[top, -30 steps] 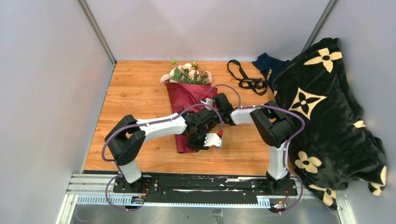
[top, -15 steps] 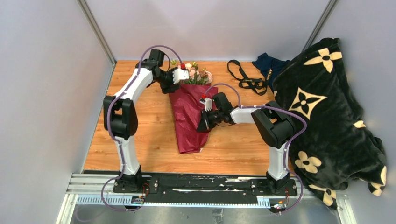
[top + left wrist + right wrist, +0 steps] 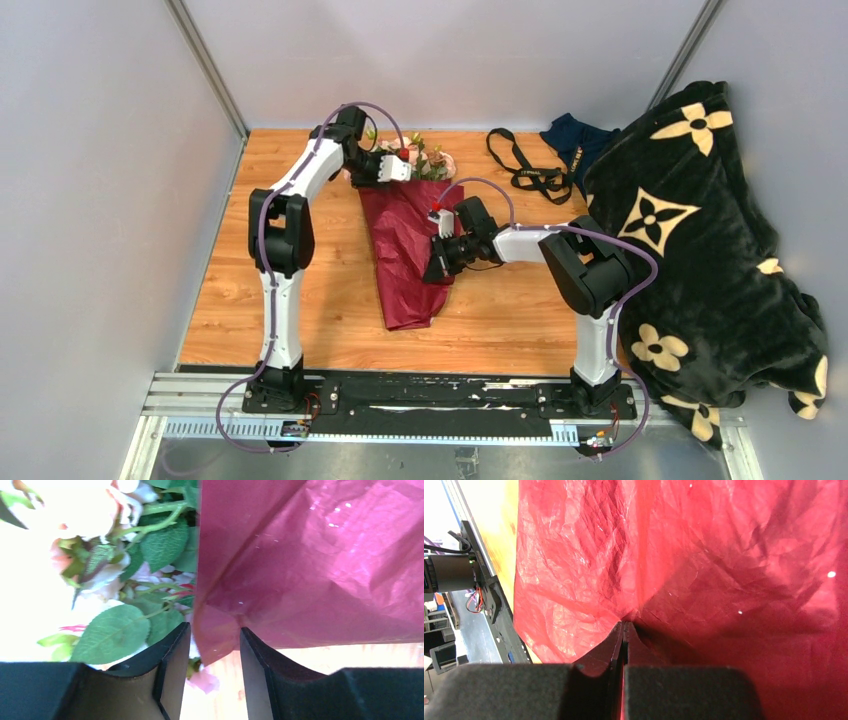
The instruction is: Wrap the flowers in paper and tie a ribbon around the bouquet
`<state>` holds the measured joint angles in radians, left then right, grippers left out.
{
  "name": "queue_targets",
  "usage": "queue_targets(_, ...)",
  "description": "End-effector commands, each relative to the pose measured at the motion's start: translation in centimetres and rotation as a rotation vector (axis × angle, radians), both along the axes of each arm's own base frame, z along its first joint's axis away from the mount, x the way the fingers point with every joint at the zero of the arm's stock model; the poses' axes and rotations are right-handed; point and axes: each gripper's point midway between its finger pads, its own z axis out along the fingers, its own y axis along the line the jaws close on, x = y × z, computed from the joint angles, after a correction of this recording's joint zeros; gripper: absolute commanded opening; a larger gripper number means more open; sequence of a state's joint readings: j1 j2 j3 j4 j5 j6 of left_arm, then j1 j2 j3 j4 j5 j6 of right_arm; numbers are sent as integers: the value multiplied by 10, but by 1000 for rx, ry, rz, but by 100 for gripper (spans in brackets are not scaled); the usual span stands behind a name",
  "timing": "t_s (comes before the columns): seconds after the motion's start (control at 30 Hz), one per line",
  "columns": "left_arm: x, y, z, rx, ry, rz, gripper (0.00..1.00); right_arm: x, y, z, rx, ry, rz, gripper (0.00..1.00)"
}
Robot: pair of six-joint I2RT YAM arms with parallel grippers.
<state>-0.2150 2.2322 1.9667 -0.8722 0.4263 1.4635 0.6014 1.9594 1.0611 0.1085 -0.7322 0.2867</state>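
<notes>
The bouquet lies on the wooden table as a dark red paper [image 3: 405, 255] cone, with the pink and cream flowers [image 3: 428, 160] sticking out of its far end. My left gripper [image 3: 392, 170] is at the cone's top left edge, next to the blooms. In the left wrist view the gripper [image 3: 215, 647] is open. A corner of the paper [image 3: 310, 565] hangs between its fingers without being pinched, and the flowers [image 3: 125, 555] are to the left. My right gripper [image 3: 436, 262] is shut on the cone's right edge. The right wrist view shows the gripper [image 3: 624, 628] pinching a fold of the paper [image 3: 704, 555]. The black ribbon [image 3: 525, 168] lies loose at the back right.
A dark navy cloth [image 3: 575, 140] and a big black blanket [image 3: 700, 230] with cream flower motifs fill the right side. Grey walls close in the table [image 3: 290, 300] on the left and at the back. The arms' base rail [image 3: 430, 395] runs along the near edge.
My left arm swung from the cone's lower part, beside the right gripper, up to the cone's mouth by the flowers, and its jaws now straddle a paper corner. The right arm held still.
</notes>
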Motion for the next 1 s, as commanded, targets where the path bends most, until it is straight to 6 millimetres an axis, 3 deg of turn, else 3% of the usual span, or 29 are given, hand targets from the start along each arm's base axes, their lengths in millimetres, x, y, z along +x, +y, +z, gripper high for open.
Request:
queue_targets(0.0,13,-8,14,-41,-34,-12,45,-29,-31,-46,-190,115,-5,0)
queue_targets(0.17,12,-24,18,-126,3,5,45,-29,-31,-48,-196,118,-2,0)
queue_targets(0.47,-3,-36,-13,-70,82,46,43,-29,-30,-49,-198,119,1,0)
queue_targets(0.7,38,-43,-17,-97,59,315,21,-38,-33,-49,-204,123,9,0)
queue_targets(0.87,70,-32,-11,-148,-66,518,23,-49,-34,-52,-206,135,18,0)
queue_targets(0.97,76,-22,-8,-156,-110,601,23,-52,-35,-48,-206,125,20,0)
